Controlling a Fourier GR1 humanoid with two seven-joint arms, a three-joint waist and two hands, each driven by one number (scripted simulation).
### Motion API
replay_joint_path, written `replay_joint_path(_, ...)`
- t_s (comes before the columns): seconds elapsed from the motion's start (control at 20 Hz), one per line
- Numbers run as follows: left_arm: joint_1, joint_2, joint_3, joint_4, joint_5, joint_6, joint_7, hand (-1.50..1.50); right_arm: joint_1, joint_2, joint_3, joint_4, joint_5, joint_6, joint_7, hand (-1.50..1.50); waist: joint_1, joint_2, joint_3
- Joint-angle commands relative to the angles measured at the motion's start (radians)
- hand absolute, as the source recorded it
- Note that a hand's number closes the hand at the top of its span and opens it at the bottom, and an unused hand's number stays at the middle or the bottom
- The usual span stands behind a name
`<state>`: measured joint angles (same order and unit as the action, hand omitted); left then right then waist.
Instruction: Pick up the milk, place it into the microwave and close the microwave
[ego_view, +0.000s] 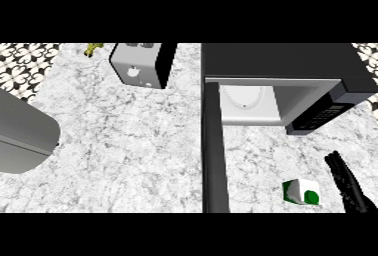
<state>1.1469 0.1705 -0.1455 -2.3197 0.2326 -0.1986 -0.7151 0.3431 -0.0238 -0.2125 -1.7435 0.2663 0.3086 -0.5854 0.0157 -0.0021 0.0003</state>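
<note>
Head view showed the right hand (348, 184) at the lower right, fingers straight and holding nothing, just beside the milk (301, 192). That small green-and-white carton lay on the counter (133, 145); its long axis could not be told. Farther off, the microwave (295, 75) stood with its door (212, 150) swung open.

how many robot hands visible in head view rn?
1. The right hand shows at the lower right edge, fingers straight, just right of the milk carton and not touching it. The left hand is out of frame.
</note>
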Motion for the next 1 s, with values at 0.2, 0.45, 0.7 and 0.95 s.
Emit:
replay_joint_path(0.2, 0.078, -0.013, -0.002, -0.047, -0.022, -0.043, -0.028, -1.5, -0.118, -0.039, -0.033, 0.255, 0.073, -0.075, -0.114, -1.5, 0.0, 0.001, 0.001)
replay_joint_path(0.45, 0.067, -0.017, 0.059, 0.045, 0.01, -0.083, -0.094, -1.5, -0.177, -0.113, -0.066, 0.434, 0.024, 0.003, -0.218, -1.5, 0.001, 0.0, 0.0)
replay_joint_path(0.7, 0.013, -0.027, 0.08, 0.042, 0.035, -0.079, -0.033, -1.5, -0.183, -0.099, -0.023, 0.522, 0.099, -0.05, -0.252, -1.5, -0.006, 0.002, 0.0)
replay_joint_path(0.95, 0.085, -0.058, 0.038, 0.035, -0.021, -0.119, -0.082, -1.5, -0.212, -0.118, -0.037, 0.673, 0.133, -0.11, -0.353, 1.5, 0.0, 0.0, 0.001)
